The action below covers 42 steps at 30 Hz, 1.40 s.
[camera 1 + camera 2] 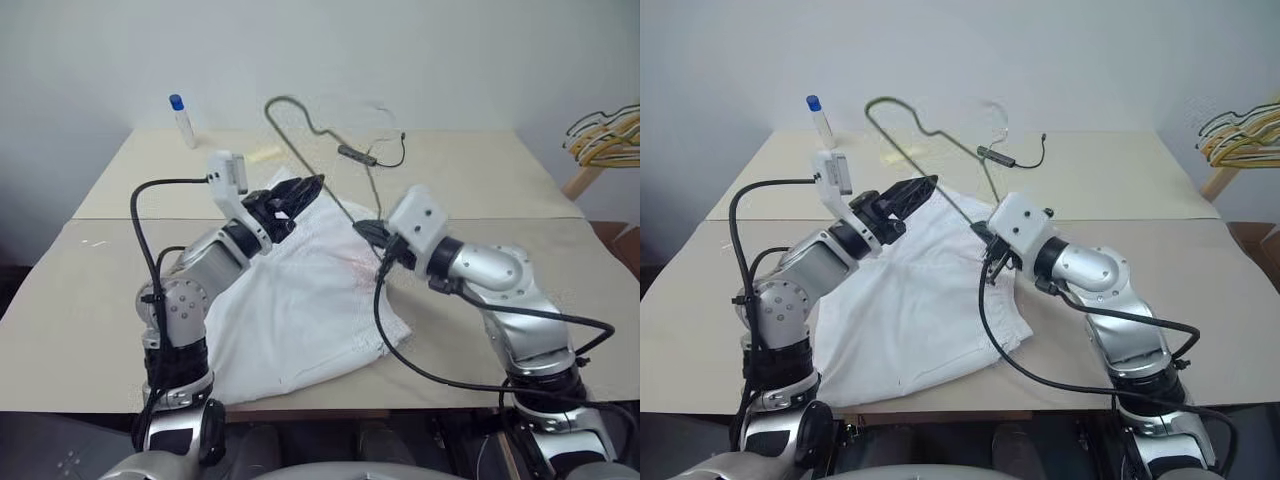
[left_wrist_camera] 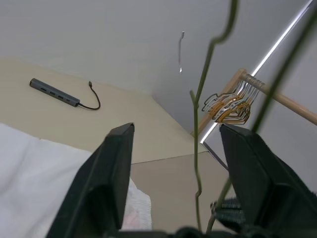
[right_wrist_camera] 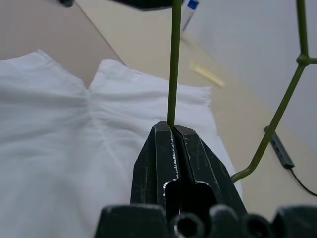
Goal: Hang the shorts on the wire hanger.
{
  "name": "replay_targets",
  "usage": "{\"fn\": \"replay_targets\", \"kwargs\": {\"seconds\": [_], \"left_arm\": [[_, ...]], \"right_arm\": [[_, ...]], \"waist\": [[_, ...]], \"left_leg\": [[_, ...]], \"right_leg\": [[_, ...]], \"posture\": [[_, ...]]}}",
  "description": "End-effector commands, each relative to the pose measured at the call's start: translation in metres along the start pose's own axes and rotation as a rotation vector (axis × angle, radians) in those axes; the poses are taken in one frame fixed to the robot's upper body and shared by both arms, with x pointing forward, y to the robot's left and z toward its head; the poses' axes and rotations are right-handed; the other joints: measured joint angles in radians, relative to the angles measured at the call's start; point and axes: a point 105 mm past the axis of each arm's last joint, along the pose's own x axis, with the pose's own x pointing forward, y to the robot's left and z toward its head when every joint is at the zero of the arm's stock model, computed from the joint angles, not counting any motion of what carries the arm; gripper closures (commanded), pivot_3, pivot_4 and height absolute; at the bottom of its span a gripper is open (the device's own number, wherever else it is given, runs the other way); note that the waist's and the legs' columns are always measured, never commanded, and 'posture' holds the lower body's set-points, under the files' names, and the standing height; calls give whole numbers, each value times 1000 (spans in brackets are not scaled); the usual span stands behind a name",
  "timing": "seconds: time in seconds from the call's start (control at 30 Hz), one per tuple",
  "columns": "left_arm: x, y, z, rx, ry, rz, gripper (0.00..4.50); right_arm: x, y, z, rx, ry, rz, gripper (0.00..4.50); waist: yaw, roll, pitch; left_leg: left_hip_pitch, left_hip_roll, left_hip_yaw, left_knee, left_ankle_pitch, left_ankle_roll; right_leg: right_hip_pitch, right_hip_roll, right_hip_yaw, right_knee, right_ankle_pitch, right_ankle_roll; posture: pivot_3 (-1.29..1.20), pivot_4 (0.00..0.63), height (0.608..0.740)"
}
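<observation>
Our right gripper [image 3: 174,130] clenched on the wire hanger [image 1: 940,135], holding it raised above the white shorts [image 1: 300,300] spread on the table [image 1: 480,180], our left gripper [image 1: 300,195] parted, empty, at the shorts' twelve o'clock edge

Bare beige tabletop [image 1: 480,180] lies open rightward; the black cabled dongle [image 1: 357,154] and blue-capped tube [image 1: 183,119] obstruct the rear.

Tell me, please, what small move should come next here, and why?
Probably close the left gripper on the hanger. The right gripper is shut on one wire, holding the hanger up over the shorts, and another wire passes between the open left fingers, untouched. A second hold would steady it for threading the shorts.
</observation>
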Motion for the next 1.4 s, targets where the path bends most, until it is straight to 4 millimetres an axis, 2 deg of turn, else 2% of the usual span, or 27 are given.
{"fn": "replay_targets", "kwargs": {"seconds": [0.03,0.13,0.3,0.43,0.53,0.67,1.03,1.13,1.33,1.4], "left_arm": [[3,-18,10,83,-14,-99,2873],[3,-13,8,99,6,-73,3779],[-5,-3,-4,168,77,-46,3779],[-11,-10,-4,163,71,-110,3779],[-13,-24,1,168,28,-184,3195],[-10,-25,-2,195,37,-172,2006],[-5,-16,11,72,-54,-125,2006],[-5,-14,10,55,-55,-116,2543],[-8,-14,7,29,-43,-107,4468],[-9,-15,5,29,-35,-102,4468]], "right_arm": [[-3,1,20,-34,-70,1,4500],[-4,-14,19,-9,-59,-62,4500],[-7,-28,19,10,-55,-129,4500],[-5,-28,11,-1,-26,-142,4500],[0,-25,6,1,-11,-145,4500],[1,-21,3,5,-8,-137,4500],[4,-5,6,-14,-49,-104,4500],[5,-1,4,-17,-47,-105,4500],[6,6,1,-36,-51,-110,4500],[7,7,1,-56,-54,-123,4500]], "waist": [[-4,0,0],[-14,0,0],[-24,0,0],[-26,0,0],[-26,0,0],[-25,0,0],[-32,0,0],[-40,0,0],[-54,0,0],[-60,0,0]], "left_leg": [[0,0,0,0,0,0],[0,0,0,0,0,0],[0,0,-1,0,0,0],[0,0,-1,-1,0,0],[-1,0,-1,-1,0,0],[-1,0,-2,-1,0,0],[-2,0,-2,-1,0,0],[-2,0,-3,-1,0,0],[-3,-1,-5,-1,0,0],[-3,-1,-5,-1,0,0]], "right_leg": [[0,0,0,0,0,0],[0,0,0,0,0,0],[0,0,-1,-1,0,0],[0,0,-1,-1,0,0],[0,0,-1,-1,0,0],[0,0,-1,-2,0,0],[0,0,-1,-2,0,0],[0,0,-1,-2,0,1],[0,-1,-3,-3,0,1],[0,-1,-3,-3,0,1]], "posture": [[-74,0,740],[-82,0,740],[-89,0,740],[-93,0,740],[-94,0,740],[-93,0,740],[-115,0,740],[-119,0,740],[-132,0,740],[-134,0,740]]}}
